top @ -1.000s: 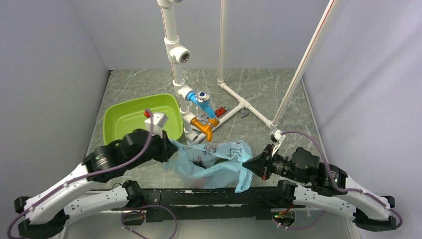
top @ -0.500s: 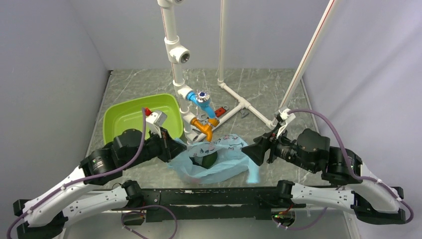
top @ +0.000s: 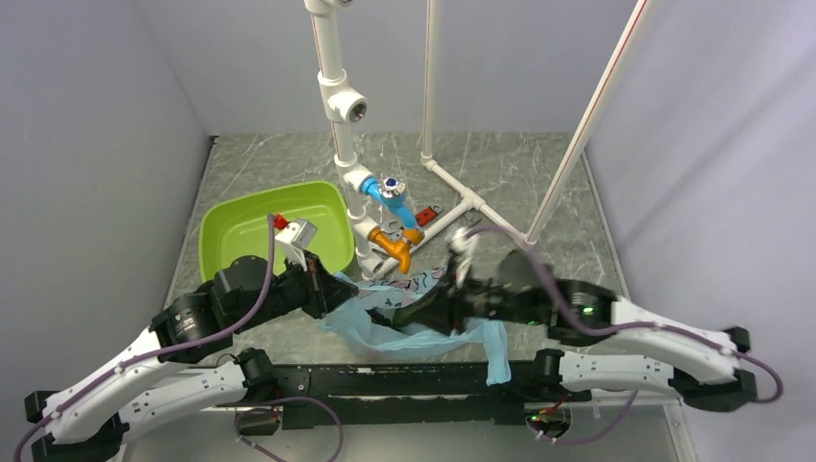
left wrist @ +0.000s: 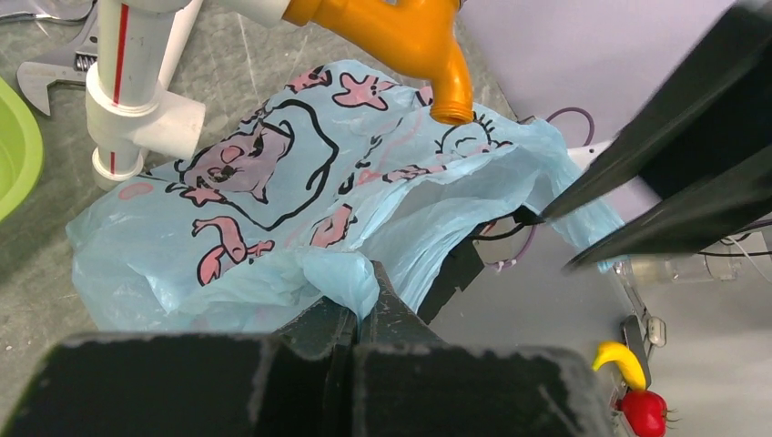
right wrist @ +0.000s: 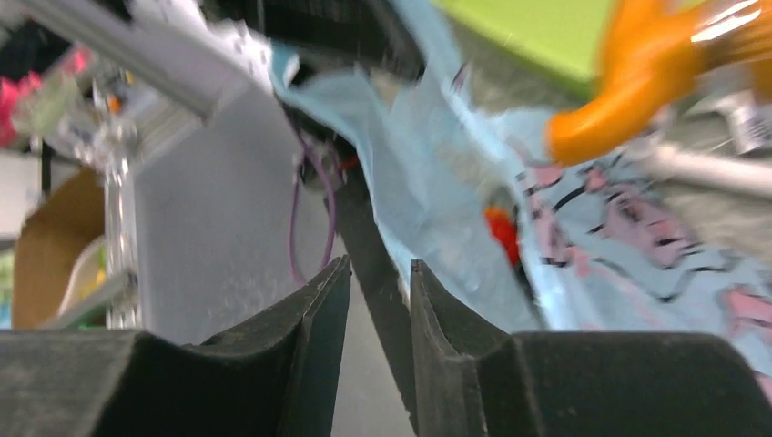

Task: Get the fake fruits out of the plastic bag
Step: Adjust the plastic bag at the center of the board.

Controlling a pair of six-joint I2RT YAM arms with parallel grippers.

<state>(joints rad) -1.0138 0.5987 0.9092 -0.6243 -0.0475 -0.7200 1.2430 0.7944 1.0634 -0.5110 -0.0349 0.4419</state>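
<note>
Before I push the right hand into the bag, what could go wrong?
The left hand pinches only a small fold of the thin plastic bag; a push could tear it or pull it free. The right hand, slightly open, is close to the orange pipe fitting over the bag and might strike it.

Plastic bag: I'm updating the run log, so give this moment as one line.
left tool: shut on plastic bag | right tool: slightly open, tips at bag mouth

I have the bag point(top: 358, 323) between left gripper point(left wrist: 360, 299) and right gripper point(right wrist: 378, 266) at the near edge; tub point(top: 217, 218) behind-left, pipe stand point(top: 332, 67) directly behind it.
</note>
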